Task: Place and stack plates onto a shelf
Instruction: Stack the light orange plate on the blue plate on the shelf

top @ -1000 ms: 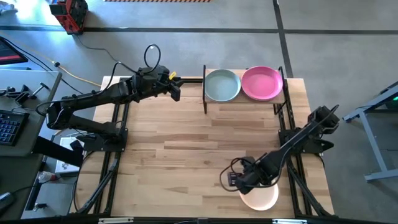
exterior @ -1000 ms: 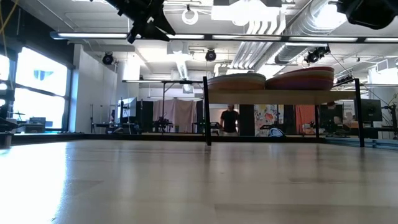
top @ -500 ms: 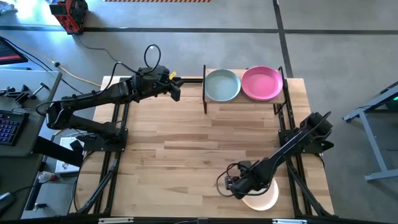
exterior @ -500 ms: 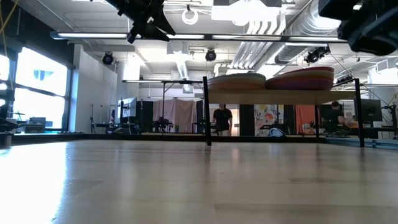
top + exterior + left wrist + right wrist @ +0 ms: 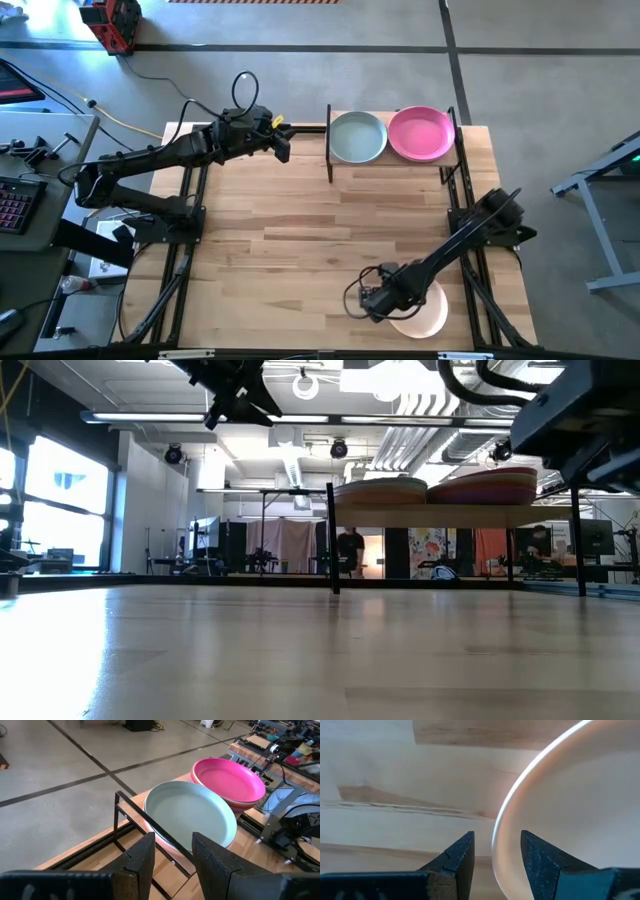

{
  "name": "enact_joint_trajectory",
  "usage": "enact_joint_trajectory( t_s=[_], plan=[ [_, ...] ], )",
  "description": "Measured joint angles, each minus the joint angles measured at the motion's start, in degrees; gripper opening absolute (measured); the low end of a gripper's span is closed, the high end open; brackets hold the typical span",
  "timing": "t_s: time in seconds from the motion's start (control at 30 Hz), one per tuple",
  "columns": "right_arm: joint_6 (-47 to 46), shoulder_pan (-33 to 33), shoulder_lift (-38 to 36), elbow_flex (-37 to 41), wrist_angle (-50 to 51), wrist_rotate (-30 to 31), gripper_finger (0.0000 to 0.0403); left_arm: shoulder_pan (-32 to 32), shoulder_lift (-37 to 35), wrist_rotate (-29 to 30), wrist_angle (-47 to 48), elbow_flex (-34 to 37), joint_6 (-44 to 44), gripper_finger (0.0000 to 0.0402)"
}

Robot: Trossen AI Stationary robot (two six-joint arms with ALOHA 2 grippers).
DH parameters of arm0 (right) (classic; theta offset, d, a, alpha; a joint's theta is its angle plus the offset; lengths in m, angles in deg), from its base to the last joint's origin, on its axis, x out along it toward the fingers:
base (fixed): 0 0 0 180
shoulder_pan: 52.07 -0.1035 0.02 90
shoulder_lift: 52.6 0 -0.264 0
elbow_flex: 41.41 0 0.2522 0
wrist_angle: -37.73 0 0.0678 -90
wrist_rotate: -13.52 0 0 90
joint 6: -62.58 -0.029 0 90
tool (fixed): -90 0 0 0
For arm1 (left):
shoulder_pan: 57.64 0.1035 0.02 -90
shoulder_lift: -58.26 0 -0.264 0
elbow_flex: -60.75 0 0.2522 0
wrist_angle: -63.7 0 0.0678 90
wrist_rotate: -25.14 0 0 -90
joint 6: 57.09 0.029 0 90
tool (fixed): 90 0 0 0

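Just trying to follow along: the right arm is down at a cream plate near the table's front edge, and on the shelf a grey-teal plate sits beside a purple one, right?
Nearly. The plate beside the grey-teal plate on the shelf is magenta, not purple; the high view shows it. The right gripper is indeed down at the cream plate near the front edge.

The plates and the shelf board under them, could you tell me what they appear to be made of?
The round grey-teal plate and round magenta plate look like matte ceramic or possibly melamine: even colour, soft sheen, no glare. The rectangular light-wood shelf board shows a pale wood edge and sits on thin black uprights, seemingly painted metal.
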Motion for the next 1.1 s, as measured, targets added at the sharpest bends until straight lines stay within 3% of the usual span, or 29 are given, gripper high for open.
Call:
enact_joint_trajectory(
  t_s=[0.23,0.47,0.8,1.1],
  plan=[
    [0.01,0.00,1.40,-0.02,-0.50,-1.66,0.0114,0.00,0.00,0.00,0.00,0.00,0.00,0.0118],
    [2.15,0.00,1.44,-0.02,-0.74,-1.66,0.0011,0.00,0.00,0.00,0.03,0.00,0.00,0.0118],
    [5.34,0.00,1.44,-2.07,0.98,-1.44,0.0003,0.00,0.00,0.00,0.04,0.00,0.00,0.0118],
    [10.41,0.13,1.44,-16.04,16.74,5.09,0.0000,0.00,0.01,0.01,1.35,0.00,0.00,0.0118]
  ],
)
